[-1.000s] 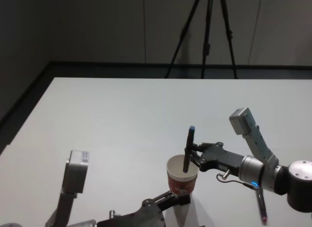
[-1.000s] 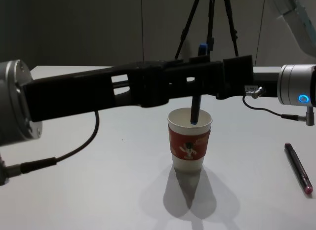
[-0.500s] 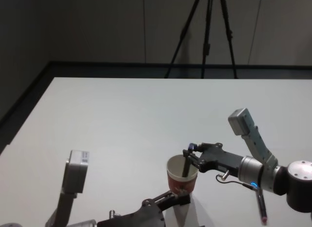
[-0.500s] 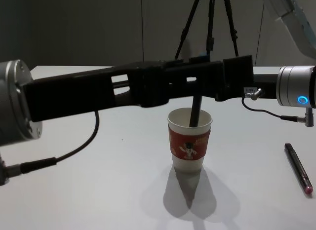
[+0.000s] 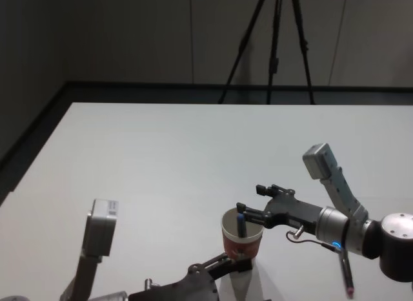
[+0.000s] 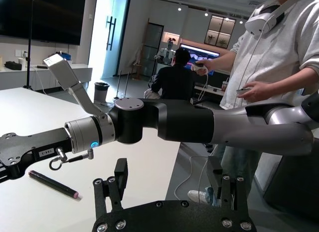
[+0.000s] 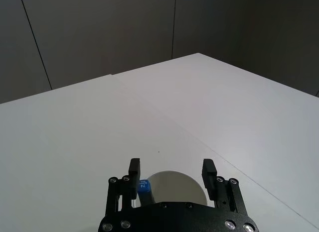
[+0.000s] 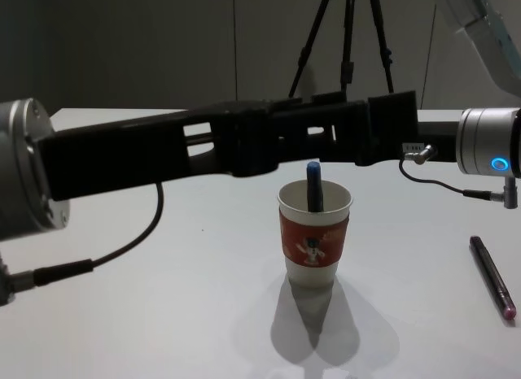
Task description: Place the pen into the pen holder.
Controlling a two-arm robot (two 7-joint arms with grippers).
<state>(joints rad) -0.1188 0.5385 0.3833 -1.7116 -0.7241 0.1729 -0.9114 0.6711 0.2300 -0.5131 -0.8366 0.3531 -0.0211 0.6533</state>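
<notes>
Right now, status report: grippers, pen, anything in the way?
Right gripper open over the pen holder. Pen stands inside, blue cap up, free. Left gripper open, idle nearby. Spare pen lies on table, apart.

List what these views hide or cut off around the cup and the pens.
1. Pen, chest view: the wall of the pen holder hides its lower part.
2. Pen holder, right wrist view: the open right claw's body covers its near side.
3. Second pen, head view: the right arm covers its far end.
4. Sleeve figure, chest view: too small to identify.
5. Left claw, head view: by the pen holder's base; contact cannot be told.
</notes>
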